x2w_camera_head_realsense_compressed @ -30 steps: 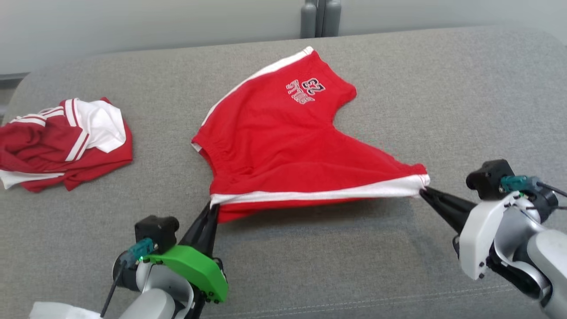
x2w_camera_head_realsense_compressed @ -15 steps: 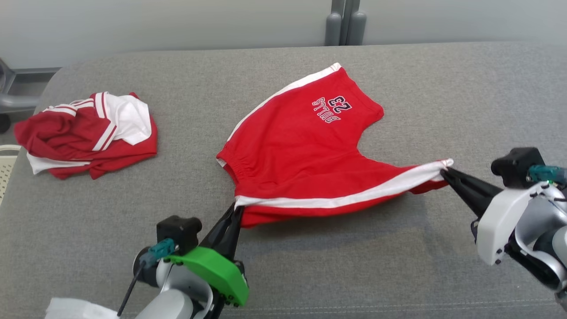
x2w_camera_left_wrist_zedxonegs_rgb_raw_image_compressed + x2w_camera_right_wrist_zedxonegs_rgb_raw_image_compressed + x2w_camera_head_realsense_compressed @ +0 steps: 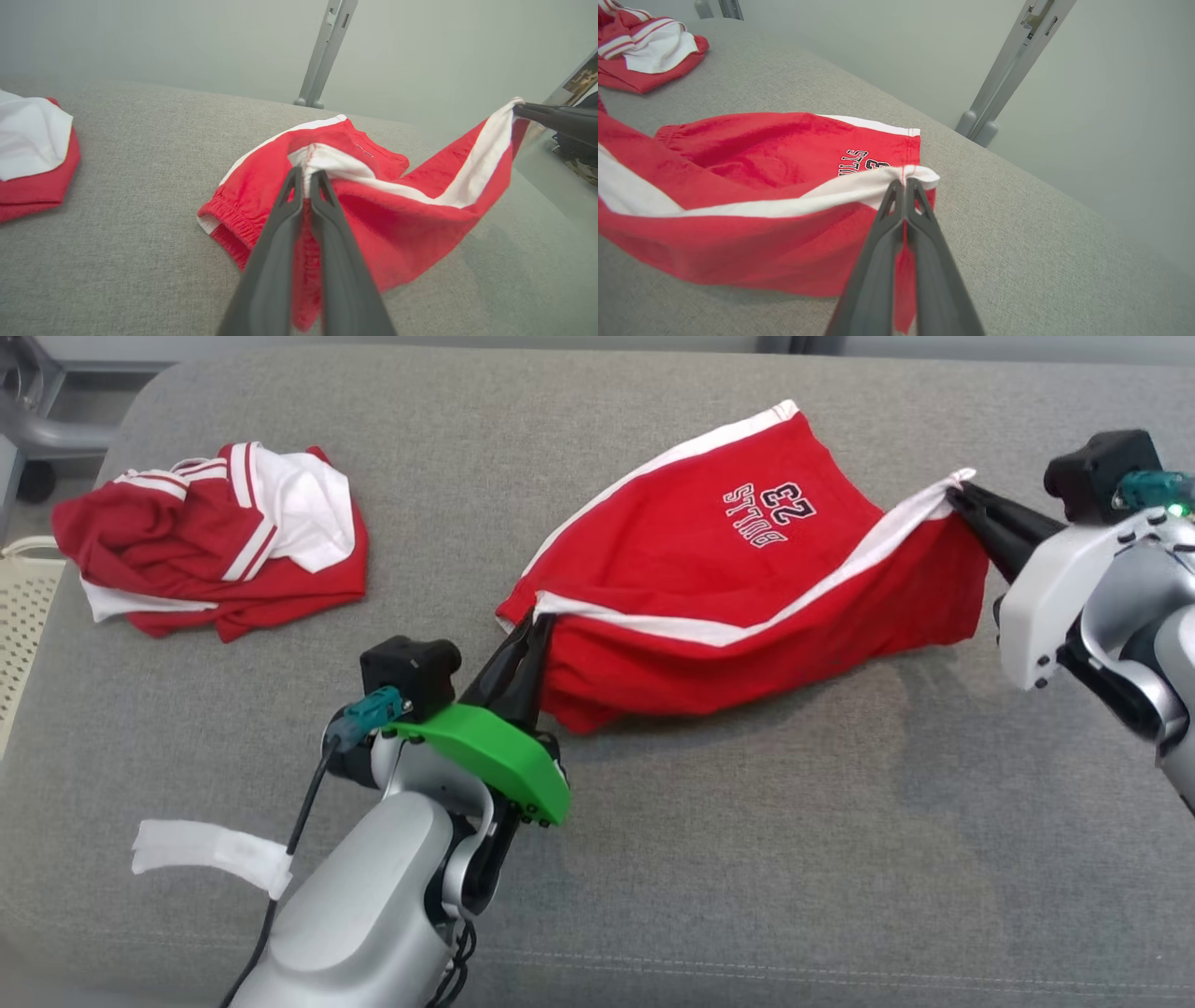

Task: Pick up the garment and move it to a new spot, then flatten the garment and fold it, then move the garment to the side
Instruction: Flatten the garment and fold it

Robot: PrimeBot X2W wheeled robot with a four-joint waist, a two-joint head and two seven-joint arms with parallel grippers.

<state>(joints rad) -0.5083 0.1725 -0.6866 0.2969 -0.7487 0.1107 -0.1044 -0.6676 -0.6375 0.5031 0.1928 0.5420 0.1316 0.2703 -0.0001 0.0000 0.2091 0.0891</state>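
On the grey upholstered surface (image 3: 747, 859) in front of the robot, the red shorts (image 3: 747, 569) hang between both arms. The left gripper (image 3: 538, 623), behind its green wrist cover, has its two dark fingers pinched together on the waistband end of a white side stripe, near the middle of the head view. The left wrist view shows red and white cloth squeezed between them, with the gathered elastic waistband lying on the fabric just to one side. The right gripper (image 3: 960, 493) is likewise clamped tight on cloth, at the hem end of that same white stripe at the upper right. The stripe runs in a slack curve from one pincer to the other, and the near leg sags below it in a loose fold that casts a shadow on the cushion. The far leg lies flat on the surface and carries dark lettering with a pale outline: "BULLS" with the number "23", upside down from the head camera. In the right wrist view only "ULLS" and part of the "3" clear the stripe. A second garment (image 3: 215, 541), crumpled, dark red with white panels and striped trim, sits at the far left, well apart from the shorts. A pale perforated basket (image 3: 23, 625) touches the left edge, and a white strip (image 3: 210, 854) sticks out from the left forearm.
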